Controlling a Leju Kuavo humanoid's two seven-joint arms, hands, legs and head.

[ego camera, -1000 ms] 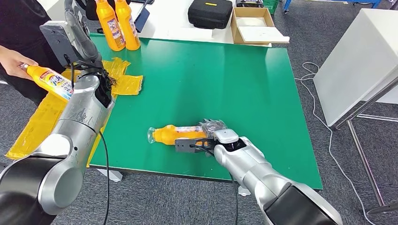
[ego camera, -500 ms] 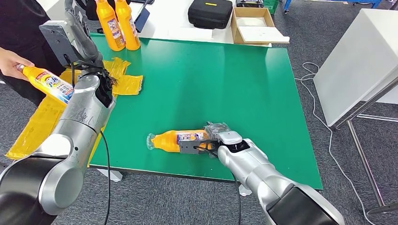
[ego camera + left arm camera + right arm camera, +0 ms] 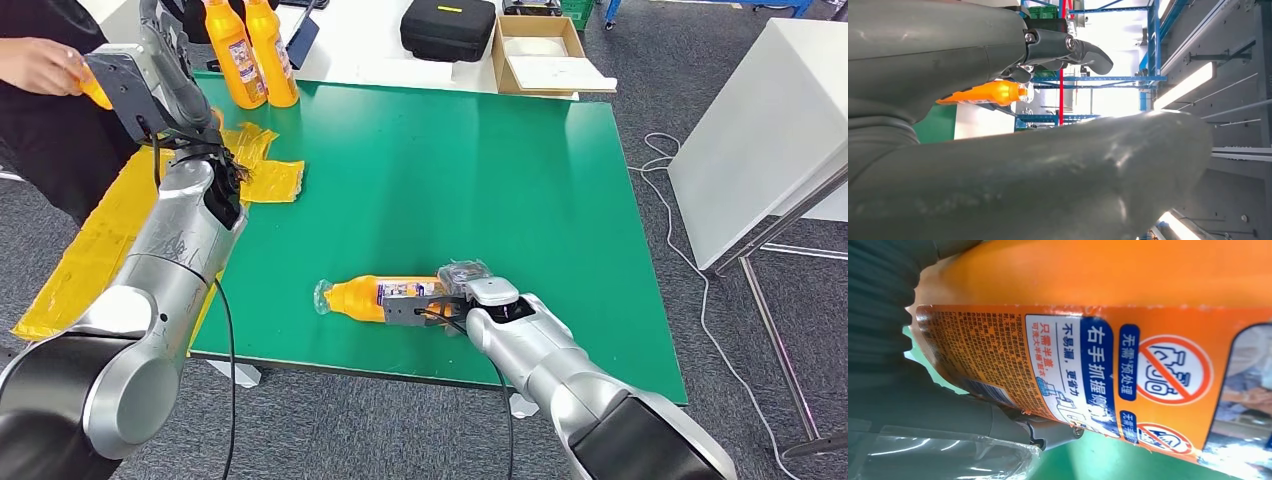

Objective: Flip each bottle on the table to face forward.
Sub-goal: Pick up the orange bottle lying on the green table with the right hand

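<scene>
Orange bottle [image 3: 372, 297] on its side — printed label up — in the right hand's [image 3: 455, 290] grip.

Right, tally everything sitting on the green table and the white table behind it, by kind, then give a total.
Orange bottles: 3, one lying in the right hand, two upright
Yellow tape sheeting: 1 flat covering
Black case: 1
Cardboard box: 1
Dark tablet-like object: 1
Total: at least 7

The bottle [image 3: 1128, 340] label reads 右手抓握, 不易漏 and 无需预处理 beside a crossed-out sign.
</scene>
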